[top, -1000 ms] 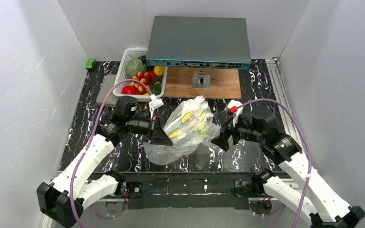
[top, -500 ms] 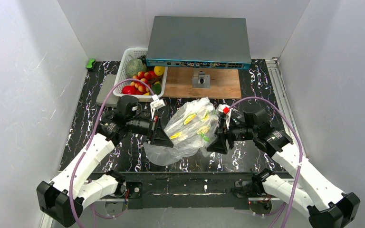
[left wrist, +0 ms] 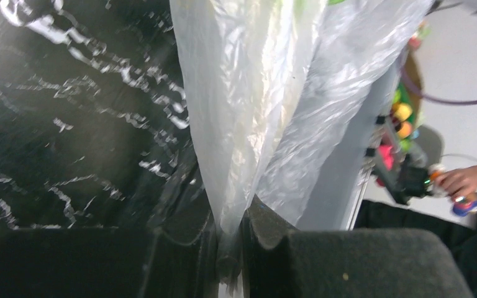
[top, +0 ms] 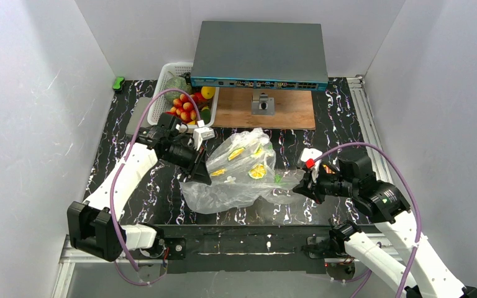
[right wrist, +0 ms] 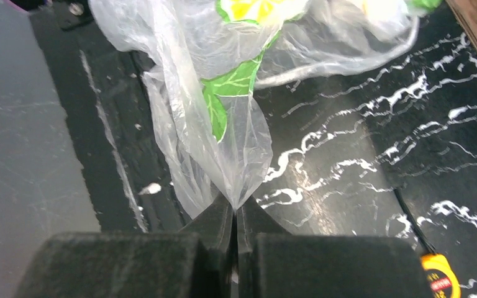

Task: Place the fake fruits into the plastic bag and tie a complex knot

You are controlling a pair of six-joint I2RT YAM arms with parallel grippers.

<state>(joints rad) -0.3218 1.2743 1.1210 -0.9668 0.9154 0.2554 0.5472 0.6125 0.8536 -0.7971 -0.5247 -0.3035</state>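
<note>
I keep both tools clamped on the plastic bag (top: 236, 180) mid-frame, the left tool (top: 202, 178) on its left edge and the right tool (top: 299, 187) on its right corner, to stretch the mouth open across the tabletop (top: 341, 124). The fake fruits (top: 186, 108) wait in the white basket (top: 160, 87), upper left. Since half a second ago the right tool has drawn rightward, flattening the bag.

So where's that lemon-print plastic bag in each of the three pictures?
Top external: plastic bag mid-picture, on the black marbled tabletop.
Left wrist: upper middle, pinched at the bottom edge.
Right wrist: upper centre, corner pinched below.
Shared landmark: that tabletop, in all three.
</note>
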